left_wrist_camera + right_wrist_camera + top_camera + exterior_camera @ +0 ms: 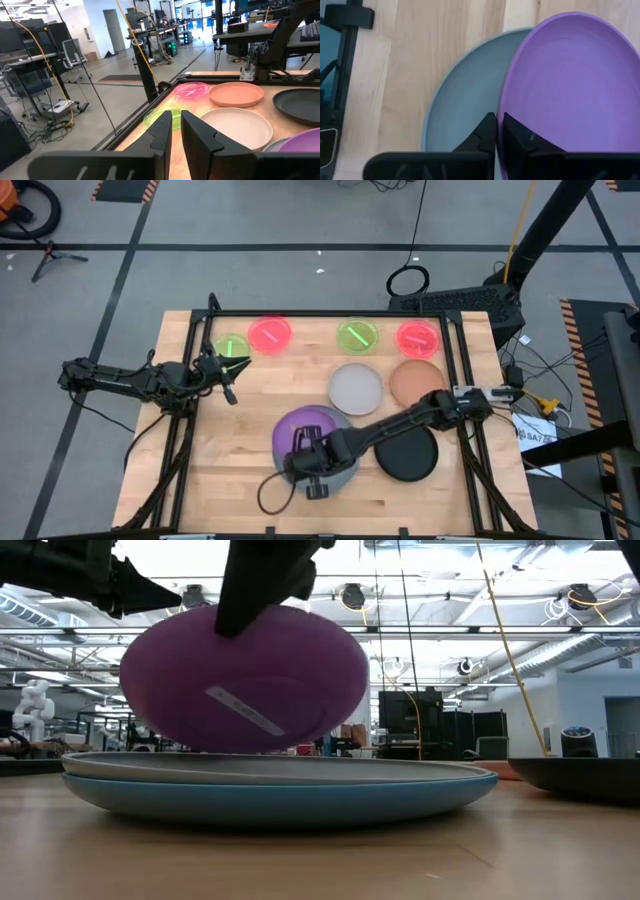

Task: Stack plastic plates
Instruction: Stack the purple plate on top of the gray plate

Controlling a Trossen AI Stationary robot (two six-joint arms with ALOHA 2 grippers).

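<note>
My right gripper (pixel 305 456) (pixel 499 124) is over the near middle of the table, shut on the purple plate (pixel 312 428) (pixel 250 680). That plate hangs tilted over a large grey plate (pixel 342 472) (pixel 465 90), which lies stacked on a blue plate (pixel 280 802). My left gripper (pixel 232 375) (pixel 176 120) waits slightly open near the table's left side, touching nothing, beside a small neon green plate (pixel 229 346). My right gripper pinches the purple plate's rim (pixel 509 131) between its two fingers, one on the inner face and one on the underside. The fingers come from above, pointing down. The plate is steeply tilted, its lower rim (pixel 255 747) just at the grey plate; whether they touch I cannot tell.
Along the far edge lie two translucent pink plates (pixel 270 334) (pixel 418 338) and a second green one (pixel 357 335). A white plate (pixel 356 387), a tan-orange plate (pixel 415 383) and a black plate (pixel 408 453) lie under and beside the right arm. Black frame rails border the table.
</note>
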